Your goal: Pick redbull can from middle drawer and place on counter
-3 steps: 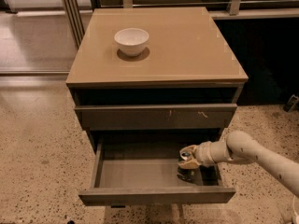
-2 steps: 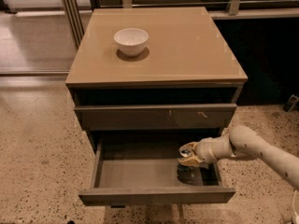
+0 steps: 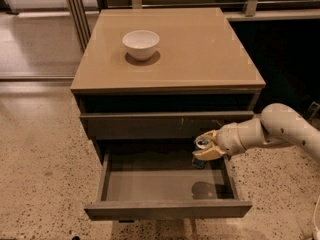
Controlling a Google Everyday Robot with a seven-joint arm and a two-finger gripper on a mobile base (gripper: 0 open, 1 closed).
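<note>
The redbull can (image 3: 199, 160) has a silver top and a dark body. It hangs in my gripper (image 3: 206, 149), just above the right back part of the open middle drawer (image 3: 150, 185). The gripper is shut on the can's upper part, and the can casts a shadow on the drawer floor below it. My pale arm (image 3: 280, 129) reaches in from the right. The tan counter (image 3: 200, 54) lies above, over the shut drawer front with small pale scratches (image 3: 165, 124).
A white bowl (image 3: 141, 43) stands on the counter at the back left. The drawer's front wall (image 3: 167, 210) sticks out toward me. Speckled floor (image 3: 45, 159) lies on both sides of the cabinet. Dark shelving stands at the back right.
My gripper has risen with the can, from low on the drawer floor to about the level of the drawer's top edge. The drawer and the bowl have not moved.
</note>
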